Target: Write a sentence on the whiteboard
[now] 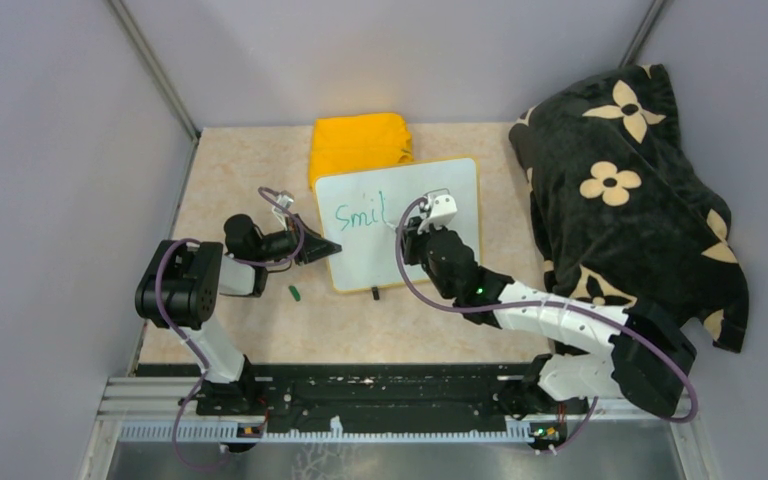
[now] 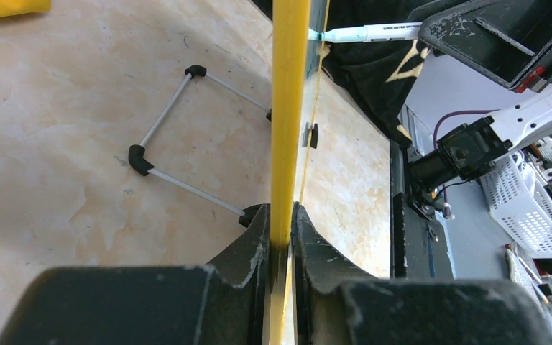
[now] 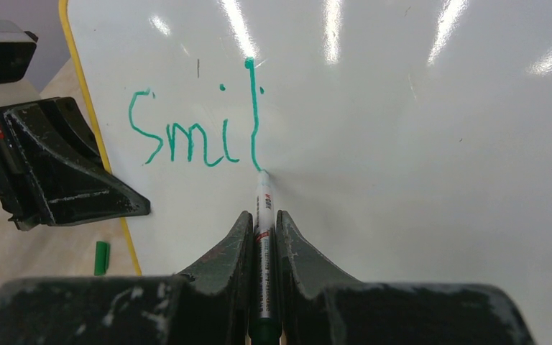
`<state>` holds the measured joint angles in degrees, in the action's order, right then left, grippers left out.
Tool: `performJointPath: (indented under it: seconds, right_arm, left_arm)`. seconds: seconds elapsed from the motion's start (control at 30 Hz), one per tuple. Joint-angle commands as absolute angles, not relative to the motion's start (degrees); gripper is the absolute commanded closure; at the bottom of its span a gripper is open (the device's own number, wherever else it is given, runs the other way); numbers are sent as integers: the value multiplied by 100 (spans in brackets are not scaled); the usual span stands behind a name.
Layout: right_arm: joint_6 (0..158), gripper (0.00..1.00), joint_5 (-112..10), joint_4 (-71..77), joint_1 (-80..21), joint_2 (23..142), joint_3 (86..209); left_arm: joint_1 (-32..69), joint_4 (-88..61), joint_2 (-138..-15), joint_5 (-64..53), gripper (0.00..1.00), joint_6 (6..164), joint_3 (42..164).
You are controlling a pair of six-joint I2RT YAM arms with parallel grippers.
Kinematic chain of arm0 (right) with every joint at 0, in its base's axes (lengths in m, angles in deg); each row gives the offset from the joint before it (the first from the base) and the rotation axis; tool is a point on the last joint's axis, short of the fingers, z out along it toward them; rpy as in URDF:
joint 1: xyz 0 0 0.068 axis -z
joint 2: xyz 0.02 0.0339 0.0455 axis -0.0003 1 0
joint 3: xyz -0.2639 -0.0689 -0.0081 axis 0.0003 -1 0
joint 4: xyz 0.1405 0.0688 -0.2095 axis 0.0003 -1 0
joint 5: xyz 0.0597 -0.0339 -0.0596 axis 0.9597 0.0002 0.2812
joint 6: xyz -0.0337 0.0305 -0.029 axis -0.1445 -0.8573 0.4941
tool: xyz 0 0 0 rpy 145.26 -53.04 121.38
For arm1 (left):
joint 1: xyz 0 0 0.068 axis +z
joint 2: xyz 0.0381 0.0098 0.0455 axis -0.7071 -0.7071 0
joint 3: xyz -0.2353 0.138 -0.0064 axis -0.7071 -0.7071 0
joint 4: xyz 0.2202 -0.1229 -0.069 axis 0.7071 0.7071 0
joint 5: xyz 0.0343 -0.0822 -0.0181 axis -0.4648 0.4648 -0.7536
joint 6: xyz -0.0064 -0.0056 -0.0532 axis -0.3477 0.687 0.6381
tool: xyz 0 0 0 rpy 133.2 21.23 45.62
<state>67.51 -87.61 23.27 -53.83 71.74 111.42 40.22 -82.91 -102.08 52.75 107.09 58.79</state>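
Observation:
The whiteboard (image 1: 430,245), white with a thin yellow rim, stands tilted on the table. Green letters "Smil" (image 3: 194,133) are written at its upper left; they also show in the top view (image 1: 360,214). My right gripper (image 3: 262,219) is shut on a white marker (image 3: 264,215) whose tip touches the board at the foot of the "l". My left gripper (image 2: 280,215) is shut on the board's yellow left edge (image 2: 287,108). In the top view the left gripper (image 1: 328,249) is at the board's left edge and the right gripper (image 1: 422,228) over its middle.
A folded yellow cloth (image 1: 358,143) lies behind the board. A black flowered cloth (image 1: 625,190) is heaped on the right. The green marker cap (image 1: 294,293) lies on the table left of the board. The board's wire stand (image 2: 180,136) rests on the table.

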Motion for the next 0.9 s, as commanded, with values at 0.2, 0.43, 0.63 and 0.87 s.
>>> performJointPath:
  seconds: [0.2, 0.43, 0.63, 0.87]
  right_arm:
    - [6917, 100, -8828, 2719, -5377, 6655, 11067]
    - [7095, 100, -8858, 2725, -5377, 6851, 11343]
    - [7091, 100, -8868, 2725, -5341, 7063, 11472]
    - [6987, 100, -8892, 2671, -5172, 7114, 11386]
  left_arm:
    - [3981, -7953, -10219, 5017, 100, 10427, 5917]
    - [3972, -7918, -10220, 5011, 100, 10409, 5917]
    - [3972, -7890, -10219, 5014, 100, 10383, 5925]
    - [3972, -7868, -10219, 5014, 100, 10379, 5925]
